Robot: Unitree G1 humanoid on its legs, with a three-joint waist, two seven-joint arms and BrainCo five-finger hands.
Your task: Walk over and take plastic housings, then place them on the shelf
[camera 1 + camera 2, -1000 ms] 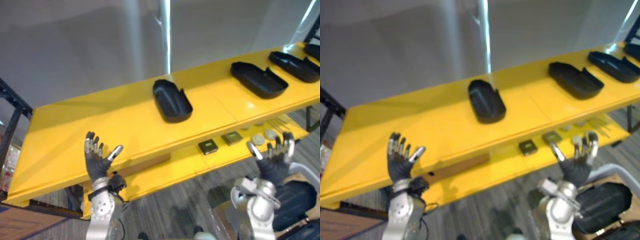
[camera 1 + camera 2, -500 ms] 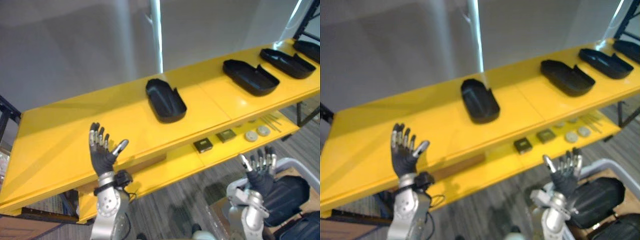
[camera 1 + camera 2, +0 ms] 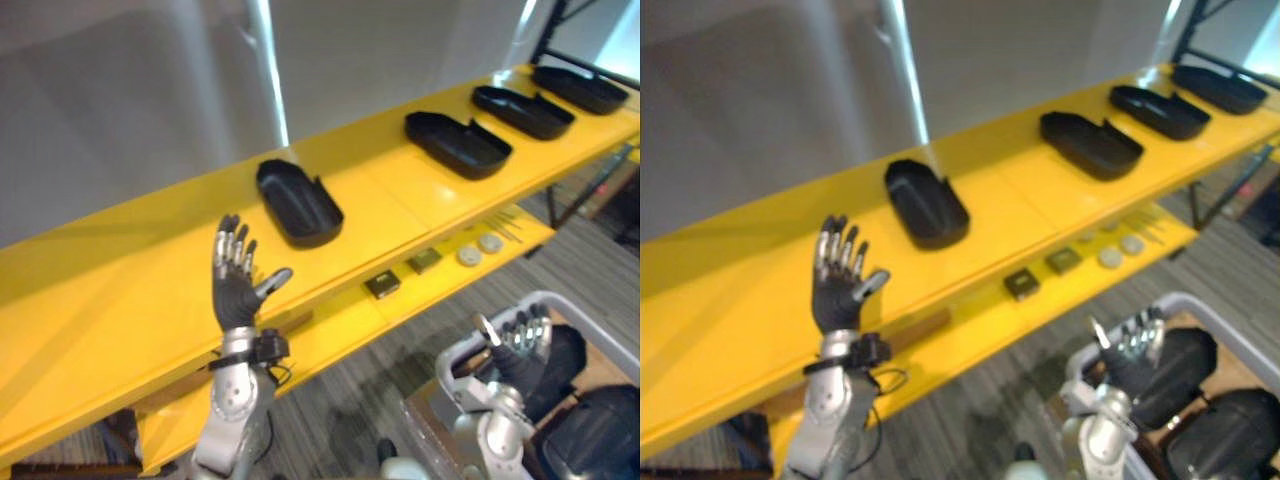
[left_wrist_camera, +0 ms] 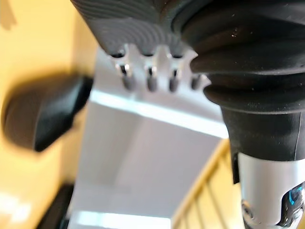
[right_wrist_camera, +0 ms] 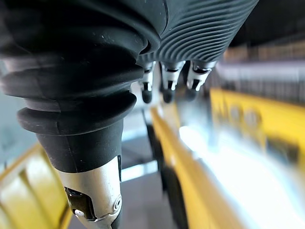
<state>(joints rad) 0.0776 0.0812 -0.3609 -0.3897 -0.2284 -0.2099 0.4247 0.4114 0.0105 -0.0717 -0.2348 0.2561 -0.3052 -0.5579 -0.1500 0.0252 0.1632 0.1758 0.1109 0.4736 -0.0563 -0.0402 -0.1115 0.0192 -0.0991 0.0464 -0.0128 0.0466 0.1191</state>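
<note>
Right, we see the left robot hand (image 3: 238, 290) raised at lower left of centre, fingers spread and thumb apart, holding nothing, in front of the yellow shelf (image 3: 110, 290). Four black plastic housings (image 3: 457, 144) lie in a row along its top board, from the nearest housing (image 3: 297, 202) at the centre out to the last housing (image 3: 580, 88) in the upper right corner. At lower right the right robot hand (image 3: 520, 345) is up, fingers straight, empty, over a grey bin (image 3: 1230, 335) holding dark rounded pieces (image 3: 1225, 435). Small square parts (image 3: 383, 285) sit on the shelf's lower board.
</note>
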